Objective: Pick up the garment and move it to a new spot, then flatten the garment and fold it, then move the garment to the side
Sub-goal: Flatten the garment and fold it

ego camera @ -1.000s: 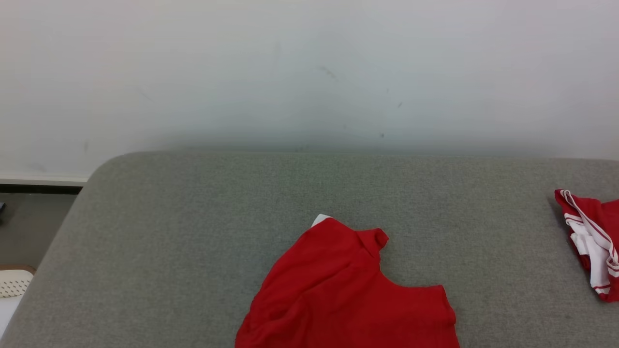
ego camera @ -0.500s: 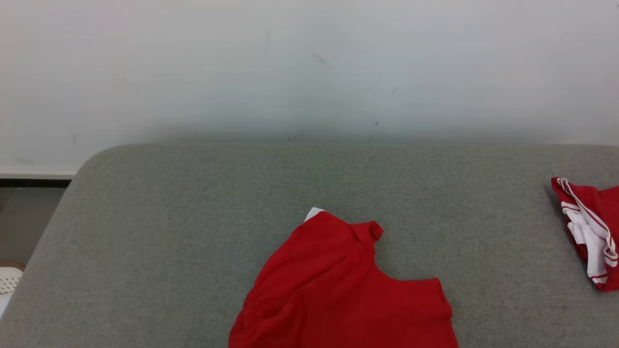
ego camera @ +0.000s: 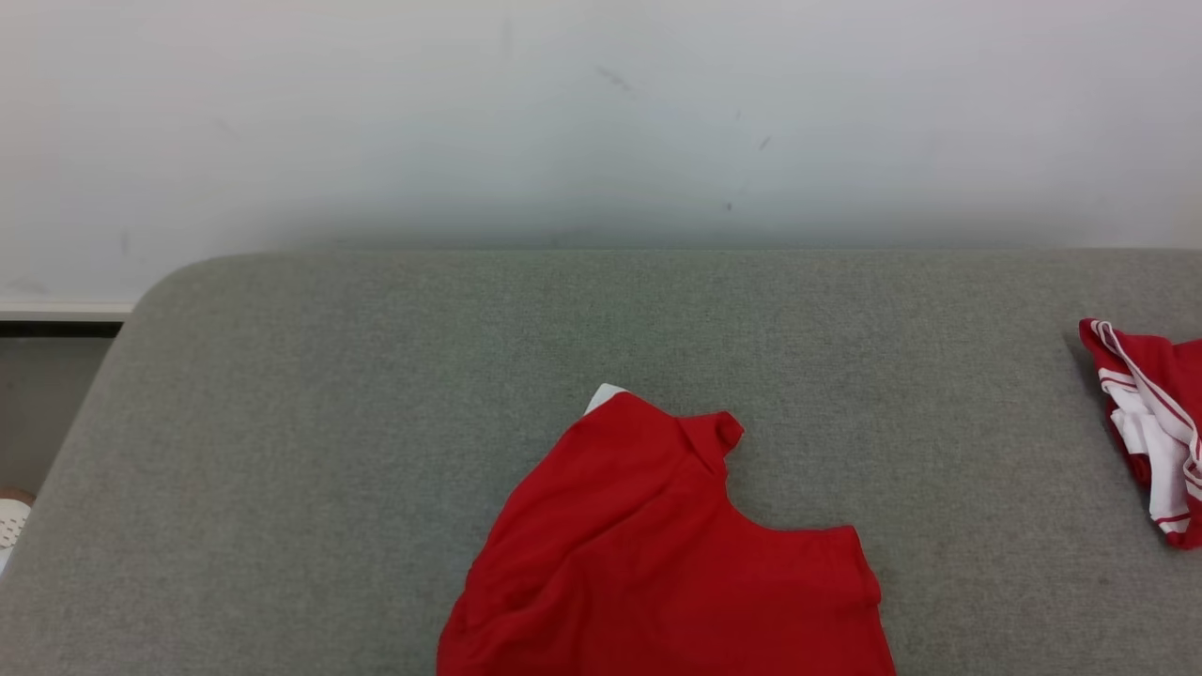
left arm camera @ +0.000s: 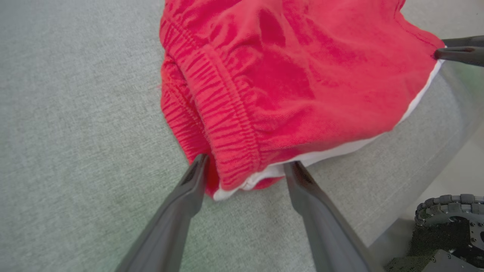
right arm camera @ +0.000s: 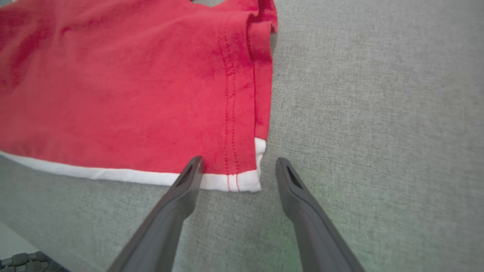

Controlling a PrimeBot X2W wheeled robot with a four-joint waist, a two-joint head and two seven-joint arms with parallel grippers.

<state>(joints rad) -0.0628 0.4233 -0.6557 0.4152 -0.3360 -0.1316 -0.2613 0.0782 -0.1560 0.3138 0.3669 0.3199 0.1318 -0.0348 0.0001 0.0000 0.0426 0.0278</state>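
Garment (left arm camera: 287, 75) — corners btw spread jaws

The garment (ego camera: 657, 554) is plain red with a white hem, the table (ego camera: 329, 422) grey, the second cloth (ego camera: 1155, 413) red with white stripes.

The left pincer (left arm camera: 246, 162) stands wide open. Its two long dark fingers (left arm camera: 176, 215) rise from the bottom edge of its wrist view and lean in toward each other toward the tips, each tapering to a blunt point with a slotted recess on its inner face, and the arm angles them shallowly downward. The right pincer (right arm camera: 239, 160) is spread just as wide in a matching downward slant, with the same tapered, slotted tips set well apart. Far ahead and to the right of the left pincer, the right pincer's two dark tips reach in sideways, one above the other.
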